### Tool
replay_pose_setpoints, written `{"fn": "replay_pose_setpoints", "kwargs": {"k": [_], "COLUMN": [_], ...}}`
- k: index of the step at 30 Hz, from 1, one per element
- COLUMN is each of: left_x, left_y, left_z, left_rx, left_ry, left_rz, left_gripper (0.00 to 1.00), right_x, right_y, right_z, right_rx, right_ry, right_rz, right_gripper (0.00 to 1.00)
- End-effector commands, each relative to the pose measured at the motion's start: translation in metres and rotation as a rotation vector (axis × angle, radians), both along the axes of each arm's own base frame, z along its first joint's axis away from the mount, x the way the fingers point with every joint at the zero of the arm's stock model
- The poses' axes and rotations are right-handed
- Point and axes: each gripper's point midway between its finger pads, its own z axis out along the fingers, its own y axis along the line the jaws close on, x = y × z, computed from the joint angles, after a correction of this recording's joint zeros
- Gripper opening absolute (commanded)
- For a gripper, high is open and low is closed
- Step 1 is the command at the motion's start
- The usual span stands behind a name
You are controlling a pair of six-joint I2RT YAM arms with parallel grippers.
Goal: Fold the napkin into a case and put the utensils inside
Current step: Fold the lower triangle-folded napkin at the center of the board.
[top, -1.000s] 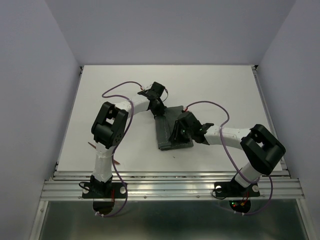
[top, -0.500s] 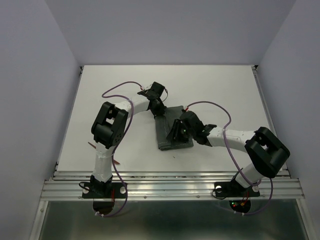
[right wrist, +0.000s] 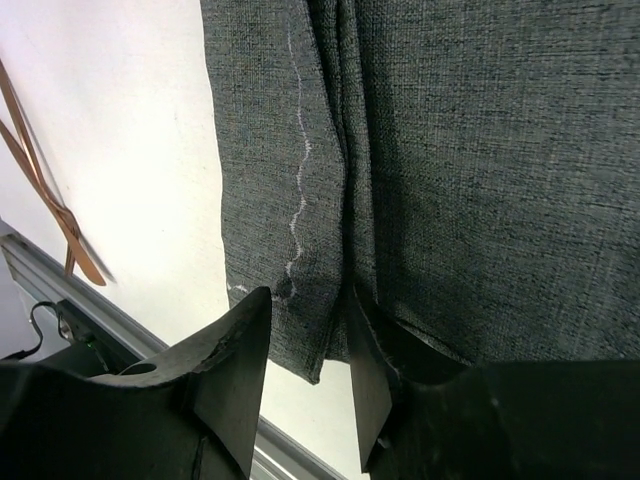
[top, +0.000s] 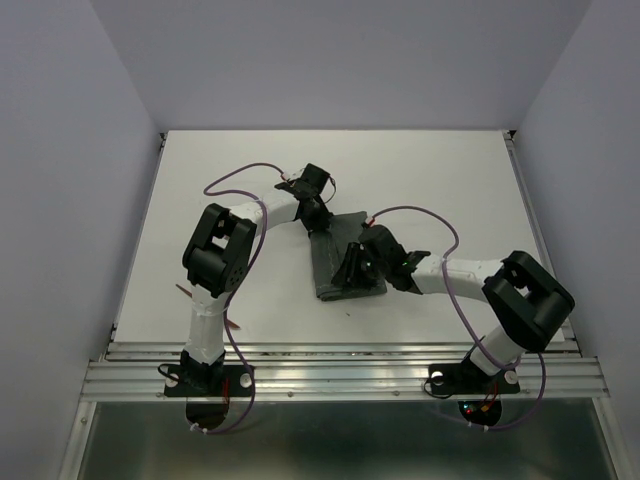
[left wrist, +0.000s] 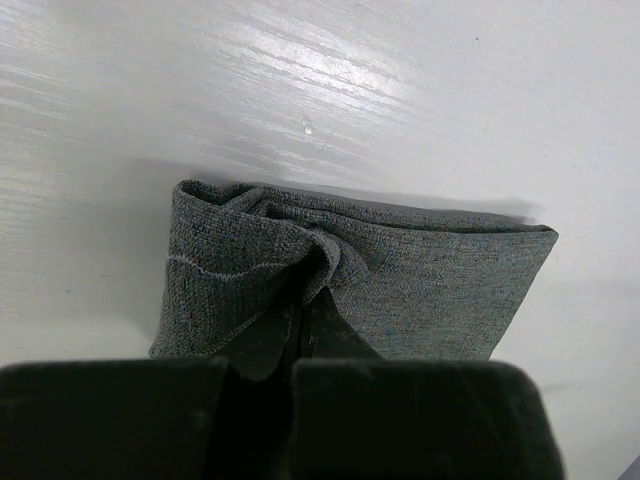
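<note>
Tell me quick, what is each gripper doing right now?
Left gripper: shut, pinching the napkin.
Right gripper: jaws apart astride the napkin's edge; not gripping yet.

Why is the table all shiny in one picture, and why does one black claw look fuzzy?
Left wrist view: bright glare streaks the table, and the left claw sits too near the lens, so it blurs, while the napkin stays sharp. Right wrist view: the right claw looks fairly sharp, with no glare. Top view: even light, soft shadows.
</note>
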Motion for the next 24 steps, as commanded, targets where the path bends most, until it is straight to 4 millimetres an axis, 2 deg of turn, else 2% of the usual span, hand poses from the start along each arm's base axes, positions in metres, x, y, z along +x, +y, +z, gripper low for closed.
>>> {"fn": "replay_pose_setpoints", "kwargs": {"k": [1,4,8,10,15,24], "left_x": [-0.01,-0.01,-0.01,-0.01,-0.009,-0.009], "left_y": [0.006,0.005,0.005,0.005,0.004,0.005], "left_z": [0.003,0.004,0.004,0.004,0.005,0.004], "left_rx": [0.026,0.025,0.029,0.03,0.029,0.034], "left_ry": [0.009,0.01,0.009,0.009,0.006,0.005], "left_rz": [-0.003,-0.006,-0.007,-0.008,-0.009,-0.013], "left_gripper": [0.0,0.0,0.0,0.0,0.0,0.0], "right_x": [0.005,0.005,0.009,0.014,0.017,0.025], "right_y": [0.013,0.013,0.008,0.003,-0.003,-0.02], "right_z": [0.004,0.004,0.012,0.015,0.017,0.009], "right_rx": [0.053,0.057,0.061,0.049,0.028,-0.064], "right_ry": [-0.015,-0.014,-0.044,-0.068,-0.086,-0.113], "right_rz": [0.024,0.021,-0.019,-0.051,-0.074,-0.132], "right_gripper": [0.4,0.35,0.12,0.07,0.01,0.01]}}
